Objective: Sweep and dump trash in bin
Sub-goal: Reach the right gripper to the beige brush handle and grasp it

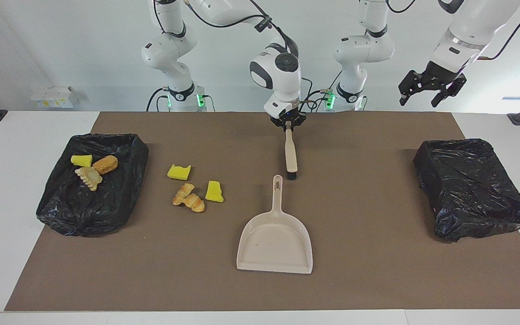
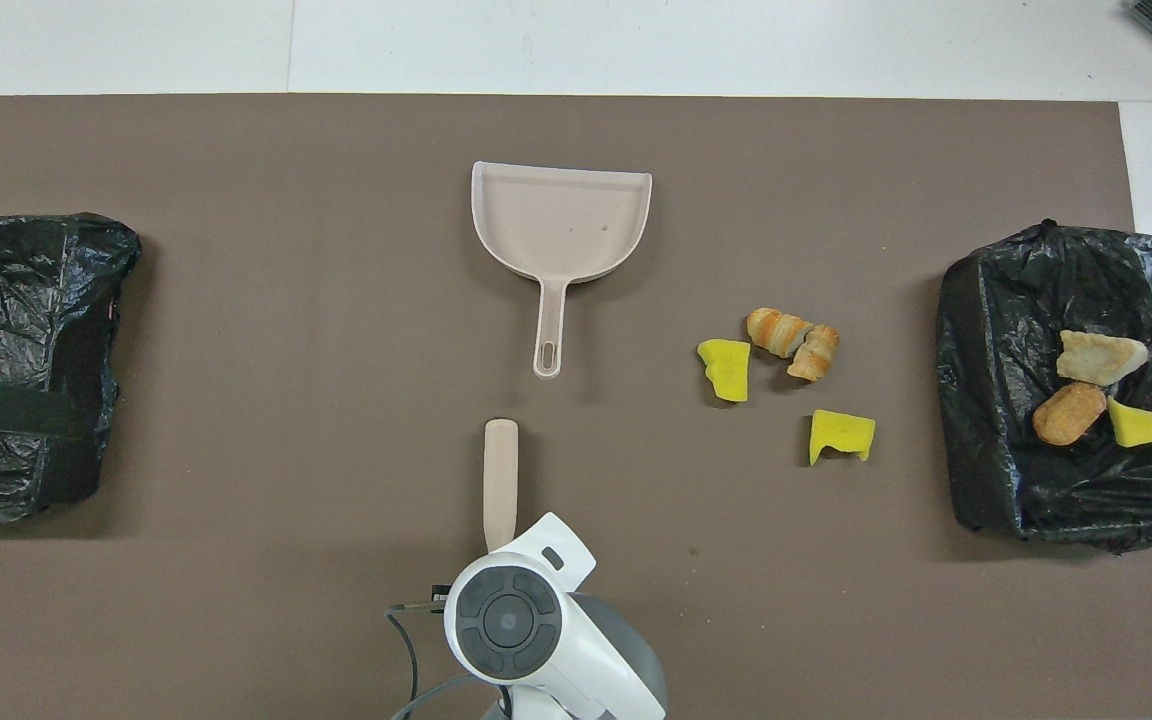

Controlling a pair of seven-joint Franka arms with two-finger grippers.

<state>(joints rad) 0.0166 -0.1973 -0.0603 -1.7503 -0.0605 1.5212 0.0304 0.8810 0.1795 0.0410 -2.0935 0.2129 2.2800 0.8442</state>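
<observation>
The trash (image 1: 195, 189) is seen as two yellow sponge chunks and a golden-brown bread piece lying loose on the brown mat (image 1: 377, 271), between the beige dustpan (image 1: 275, 246) and the black-lined bin (image 1: 93, 183) at the right arm's end of the tabletop. Three more scraps (image 1: 91, 168) are found inside that bin. The dustpan is laid flat at mid-table, its handle pointed toward the robots. Just nearer to the robots, the brush (image 1: 290, 155) is laid in line with it, bristles toward the dustpan. The brush handle's end is clenched by the fingers of the right gripper (image 1: 288, 125). The left gripper (image 1: 428, 92) is held aloft with fingers spread, over the second black-lined bin (image 1: 472, 187), where the left arm waits.
</observation>
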